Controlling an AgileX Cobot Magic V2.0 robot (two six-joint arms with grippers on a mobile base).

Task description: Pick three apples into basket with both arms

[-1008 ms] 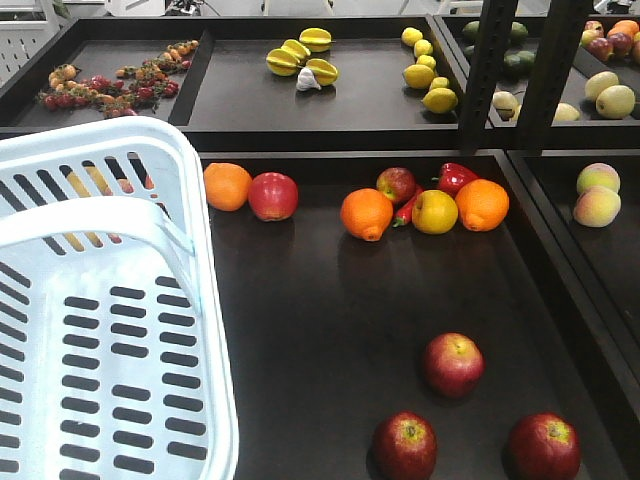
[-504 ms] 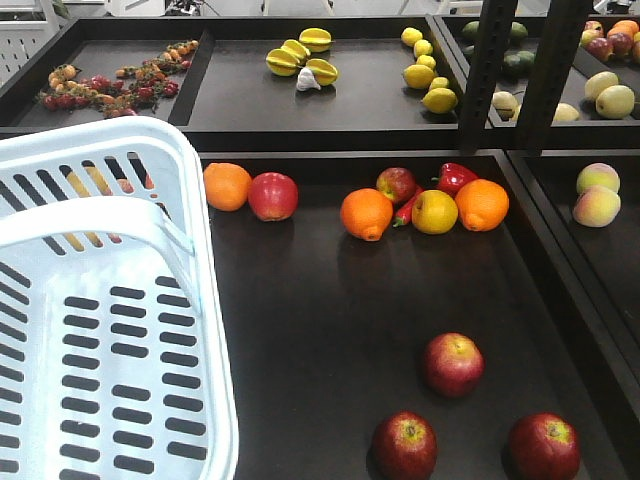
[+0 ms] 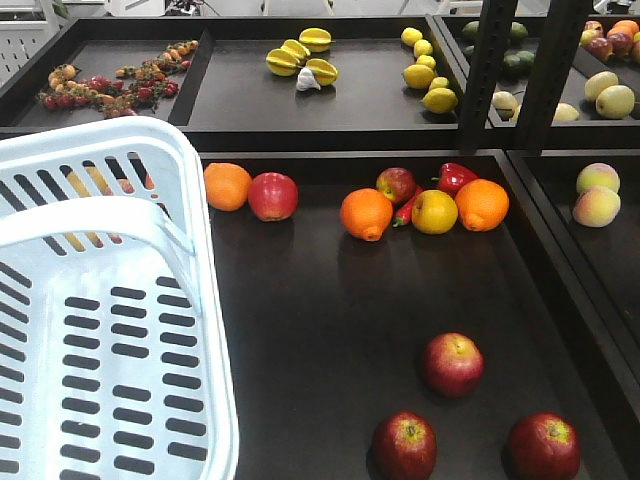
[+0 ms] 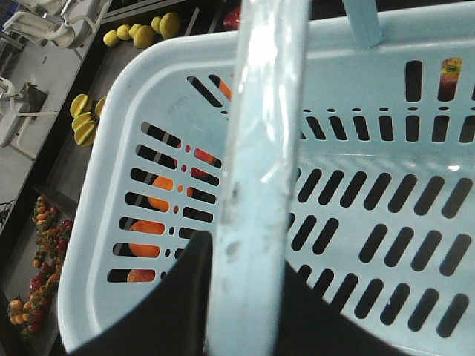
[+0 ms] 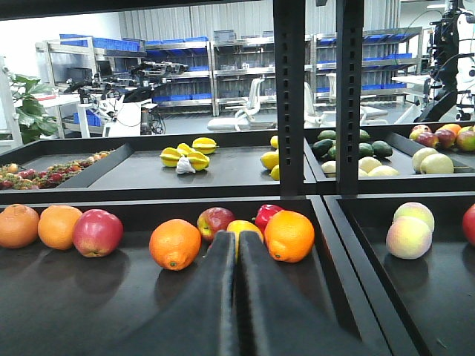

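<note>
Three dark maroon-red apples are lying on the near right part of a black flat display tray. They are forming a loose triangle. One is sitting farther back, while a second and a third are sitting at the front edge of the view. None is touching another. All three are resting outside the pale blue slotted plastic basket and well apart from it. The basket is filling the left of the front view, with its flat swing handle crossing its open top.

In the left wrist view, the left gripper is clasping that handle. Its black fingers are pressing in on either side of the strip.

In the right wrist view, the right gripper is hovering low over the tray. Its two fingers are lying pressed together with nothing between them.

A row of other fruit is lining the tray's far side:
- a round orange
- a brighter pink-red apple just beside it
- a second orange
- a yellow apple
- a red pepper
</note>
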